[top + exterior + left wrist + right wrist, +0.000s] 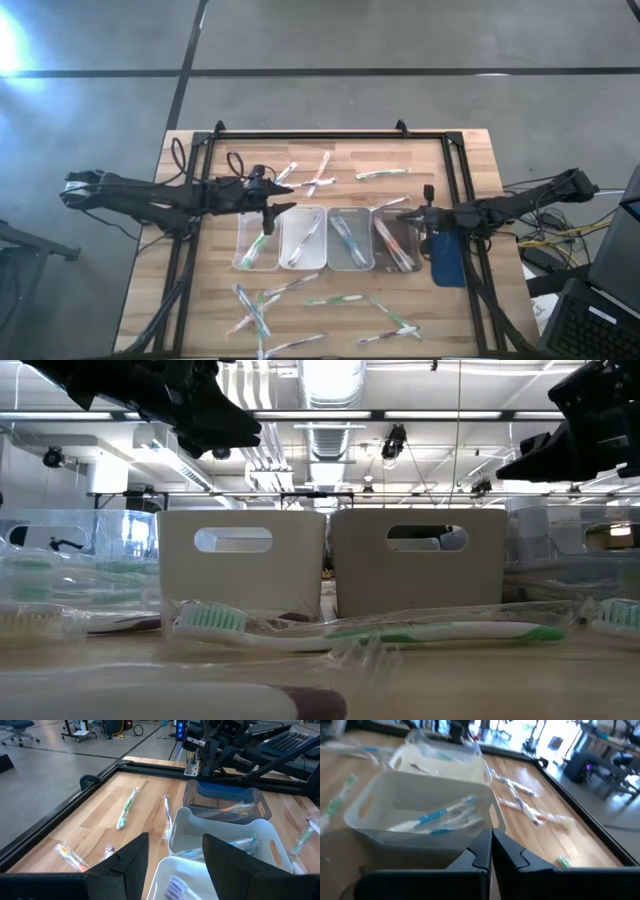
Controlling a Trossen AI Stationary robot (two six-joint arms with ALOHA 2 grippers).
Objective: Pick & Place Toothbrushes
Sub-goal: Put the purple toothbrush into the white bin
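Left gripper [272, 207] fingers apart above the trays [300, 238] — right gripper [408, 213] fingers together, empty.

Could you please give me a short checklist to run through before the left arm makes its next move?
1. Left claw open: ok, fingers spread apart in its wrist view.
2. Left claw empty: ok, nothing between the fingers.
3. Left claw over the row of trays: ok, above its left end in the high view.
4. Right claw out of the way: ok, shut and empty at the row's right end.
5. Loose toothbrushes left on the table: ok, several on both sides of the trays.
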